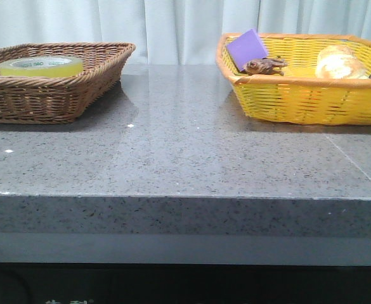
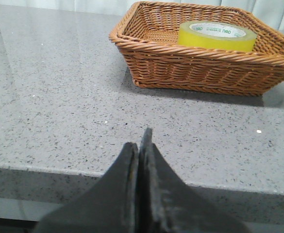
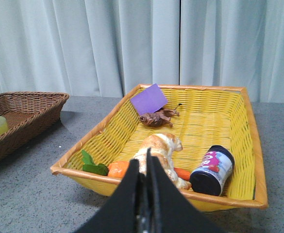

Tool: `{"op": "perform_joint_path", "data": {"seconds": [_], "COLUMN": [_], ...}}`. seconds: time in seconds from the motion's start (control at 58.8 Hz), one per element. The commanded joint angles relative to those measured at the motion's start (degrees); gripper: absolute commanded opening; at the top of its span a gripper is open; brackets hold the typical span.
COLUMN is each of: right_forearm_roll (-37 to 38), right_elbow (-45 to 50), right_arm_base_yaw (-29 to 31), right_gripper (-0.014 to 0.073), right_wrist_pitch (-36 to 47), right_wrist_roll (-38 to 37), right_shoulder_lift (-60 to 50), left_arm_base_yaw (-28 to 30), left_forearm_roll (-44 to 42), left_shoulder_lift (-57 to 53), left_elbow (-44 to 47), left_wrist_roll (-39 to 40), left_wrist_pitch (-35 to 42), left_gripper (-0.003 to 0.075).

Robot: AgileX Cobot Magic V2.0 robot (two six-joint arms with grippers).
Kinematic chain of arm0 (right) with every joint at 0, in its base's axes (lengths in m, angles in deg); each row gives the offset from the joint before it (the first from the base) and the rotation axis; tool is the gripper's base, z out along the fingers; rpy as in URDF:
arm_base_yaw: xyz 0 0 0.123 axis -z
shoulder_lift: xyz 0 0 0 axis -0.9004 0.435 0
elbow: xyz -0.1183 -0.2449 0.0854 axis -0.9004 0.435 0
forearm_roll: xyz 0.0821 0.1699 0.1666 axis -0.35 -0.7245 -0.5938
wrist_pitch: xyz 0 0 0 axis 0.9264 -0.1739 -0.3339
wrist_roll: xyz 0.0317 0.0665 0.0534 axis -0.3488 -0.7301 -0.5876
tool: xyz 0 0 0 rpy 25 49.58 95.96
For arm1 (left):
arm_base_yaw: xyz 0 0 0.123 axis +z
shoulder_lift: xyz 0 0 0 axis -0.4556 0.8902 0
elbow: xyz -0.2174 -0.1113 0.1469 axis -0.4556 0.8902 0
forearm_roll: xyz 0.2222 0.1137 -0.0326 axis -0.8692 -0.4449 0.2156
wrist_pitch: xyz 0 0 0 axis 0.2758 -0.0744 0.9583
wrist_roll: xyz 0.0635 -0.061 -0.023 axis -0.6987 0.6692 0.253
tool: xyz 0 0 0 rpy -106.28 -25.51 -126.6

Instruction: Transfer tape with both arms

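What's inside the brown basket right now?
The brown basket holds only the tape, lying flat toward one side. The rest of its visible floor is bare weave; the near wall hides the floor strip just behind it.

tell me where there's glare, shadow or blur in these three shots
Front view: small bright specks of glare on the grey speckled stone table, and a soft shadow beside the brown wicker basket. Left wrist view: the closed black left gripper is blurred, while the yellow-green tape roll is sharp. Right wrist view: even light; the closed right gripper is soft.
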Motion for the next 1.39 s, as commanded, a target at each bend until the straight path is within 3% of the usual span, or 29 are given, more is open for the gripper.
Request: {"op": "perform_joint_path", "data": {"seconds": [0.0,0.952,1.156,1.377], "right_forearm_roll": [0.28,1.15,3.46,0.08], "right_elbow": [-1.52,-1.29,3.23,14.36], "right_arm_base_yaw": [0.3,0.3,2.19,7.53], "right_gripper": [-0.0092,-0.0092,-0.0092,-0.0092], "right_wrist_pitch": [4.96,5.16,5.4,5.4], "right_wrist_roll": [0.15,0.19,0.19,0.14], "right_shoulder_lift": [0.43,0.43,-1.68,-9.54], "left_arm_base_yaw": [-0.01,-0.01,-0.01,-0.01], "left_forearm_roll": [0.72,0.72,0.72,0.72], "left_shoulder_lift": [-1.2,-1.2,-1.09,-1.09], "left_elbow": [2.33,2.33,2.33,2.33], "left_wrist_roll": [0.51,0.51,0.51,0.51], "left_wrist_pitch": [5.01,5.01,5.01,5.01], "left_gripper": [-0.002,-0.002,-0.002,-0.002]}}
